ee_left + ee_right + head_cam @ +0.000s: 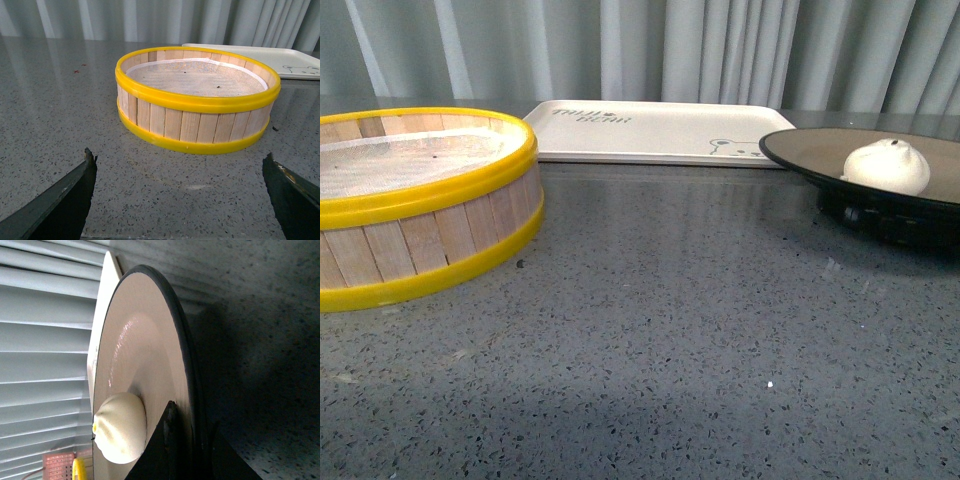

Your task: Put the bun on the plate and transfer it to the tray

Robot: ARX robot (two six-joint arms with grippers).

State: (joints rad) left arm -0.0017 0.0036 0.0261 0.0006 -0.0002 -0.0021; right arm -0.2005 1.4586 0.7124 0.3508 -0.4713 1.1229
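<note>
The bun (pixel 886 166) sits on the plate (pixel 800 150). It is white and round with a pinched top. The plate is on the right side of the counter (pixel 670 330). In the front view its far edge hides one corner of the tray (pixel 650 130). The tray lies flat at the back of the counter, in front of the grey curtain (pixel 720 50) (you can see a little bear face drawn on it).

The right gripper (pixel 192 420) has hold of the plate. Its jaws are clamped on the rim, one on the tan inside, right beside the bun, and one on the black underside. I cannot tell if the plate's foot touches the counter.

The left gripper (pixel 179 156) is low over the counter. Its jaws are wide apart, with only bare counter between them. In front of it stands the round wooden steamer (pixel 197 122) with yellow bands and a white liner inside. The steamer is on the left side of the counter, well apart from the plate and near the tray.
</note>
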